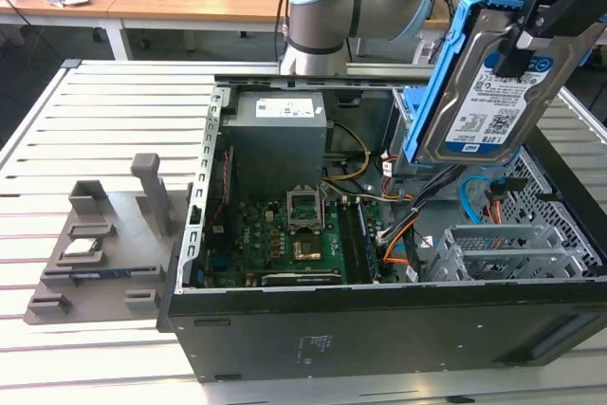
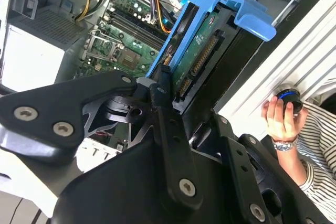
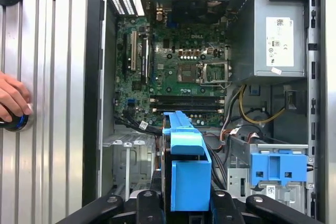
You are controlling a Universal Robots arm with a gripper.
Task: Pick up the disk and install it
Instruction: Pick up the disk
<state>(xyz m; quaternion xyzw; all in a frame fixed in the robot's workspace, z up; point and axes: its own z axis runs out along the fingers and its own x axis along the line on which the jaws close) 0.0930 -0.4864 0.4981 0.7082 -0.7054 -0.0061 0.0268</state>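
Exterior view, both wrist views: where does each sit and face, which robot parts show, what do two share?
Exterior view: off the arm, looking down into the case; arm and tool gripping the disk.
First wrist view: wrist-mounted, straight down past the disk into the case.
Second wrist view: wrist-mounted, obliquely along the tool.
Both wrist views share tool, disk, a person's hand.

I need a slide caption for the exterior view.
The gripper holds the disk tilted above the open computer case.
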